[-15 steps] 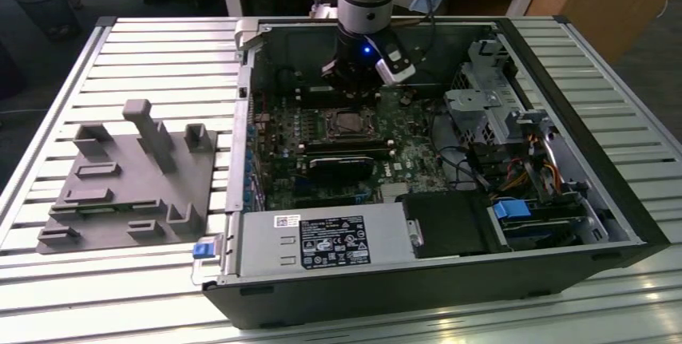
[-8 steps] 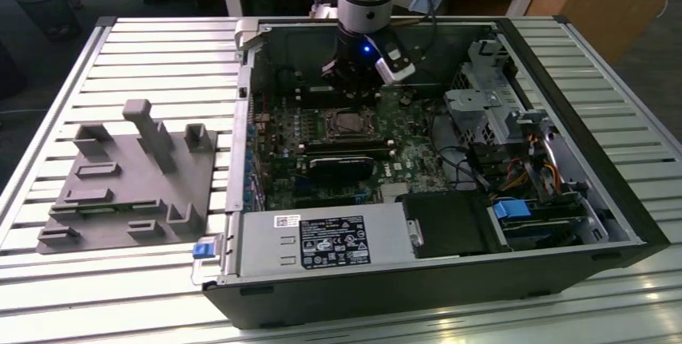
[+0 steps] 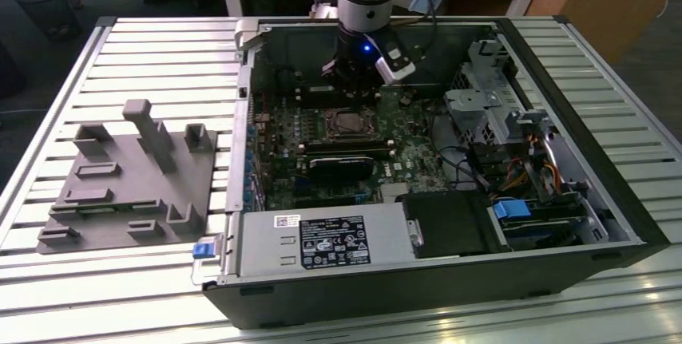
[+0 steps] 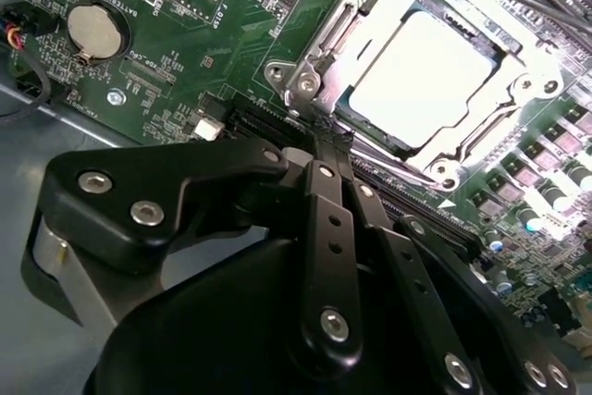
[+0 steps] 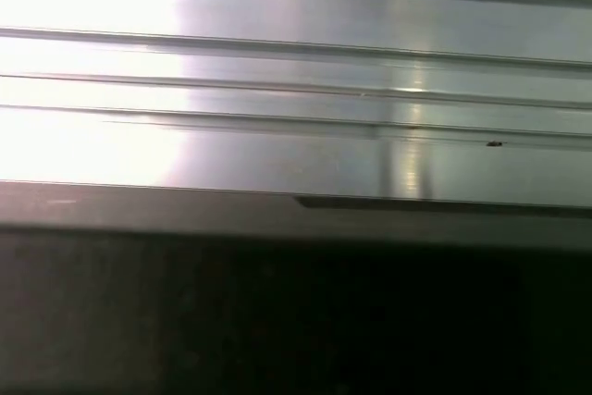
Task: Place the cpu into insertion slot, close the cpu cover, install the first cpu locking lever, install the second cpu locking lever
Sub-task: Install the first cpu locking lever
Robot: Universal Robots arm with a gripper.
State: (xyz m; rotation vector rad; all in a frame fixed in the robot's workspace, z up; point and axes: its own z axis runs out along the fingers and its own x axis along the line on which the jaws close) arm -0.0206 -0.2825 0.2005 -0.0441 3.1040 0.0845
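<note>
In the second wrist view the cpu [image 4: 421, 67] lies flat in the insertion slot [image 4: 462, 150], its pale metal face bright with glare. The cpu cover [image 4: 319, 48] is folded down around it, framing the chip through its window. My gripper [image 4: 324, 136] is shut with nothing between its black fingers [image 4: 326, 201], and its tips are at the socket's near edge, where a thin metal lever rod [image 4: 393, 156] runs. In the exterior view my gripper [image 3: 352, 88] hangs inside the open computer case, just behind the socket [image 3: 346, 124] on the green motherboard [image 3: 277, 152].
A grey plastic fixture [image 3: 128, 176] sits on the slatted table at the exterior view's left. Inside the case are a black block [image 3: 341, 160], a power supply [image 3: 319, 240] and a drive cage [image 3: 490, 96]. A coin cell [image 4: 92, 30] sits on the board.
</note>
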